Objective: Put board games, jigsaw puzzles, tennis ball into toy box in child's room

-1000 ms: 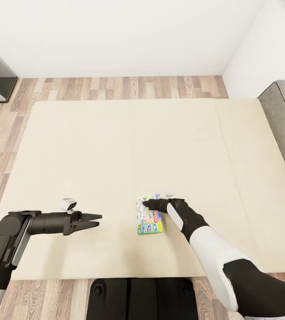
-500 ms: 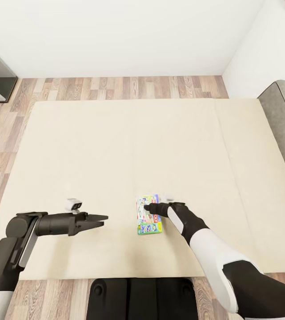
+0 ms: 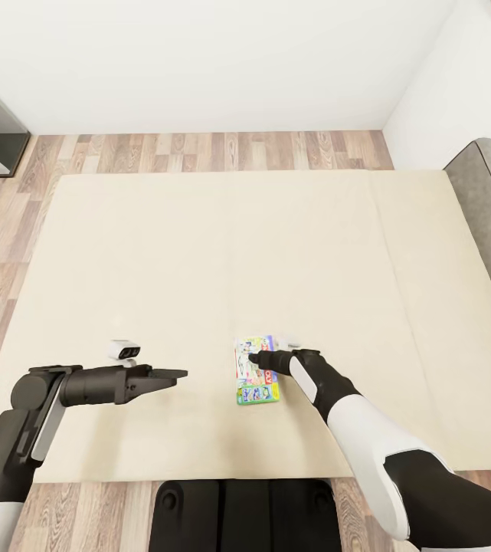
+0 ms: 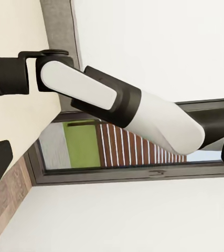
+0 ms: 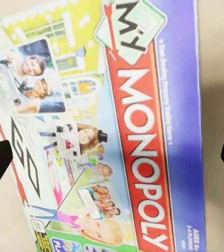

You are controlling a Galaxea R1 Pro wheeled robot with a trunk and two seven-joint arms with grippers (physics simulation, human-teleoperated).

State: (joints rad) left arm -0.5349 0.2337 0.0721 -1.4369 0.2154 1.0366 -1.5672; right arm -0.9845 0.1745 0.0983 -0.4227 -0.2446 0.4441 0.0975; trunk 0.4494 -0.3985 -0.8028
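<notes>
Head cam: I see the game flat on the bed near its front edge, right gripper over it, left gripper well apart; left wrist: fingers spread, right arm crossing; right wrist: fingers spread above the Monopoly box.

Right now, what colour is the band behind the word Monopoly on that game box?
Red with white letters, on the board game lying on the bed; clearest in the right wrist view.

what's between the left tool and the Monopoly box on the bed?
Head view: bare beige mattress only. Nothing lies between the left tool and the Monopoly box; the right tool is over the box itself.
</notes>
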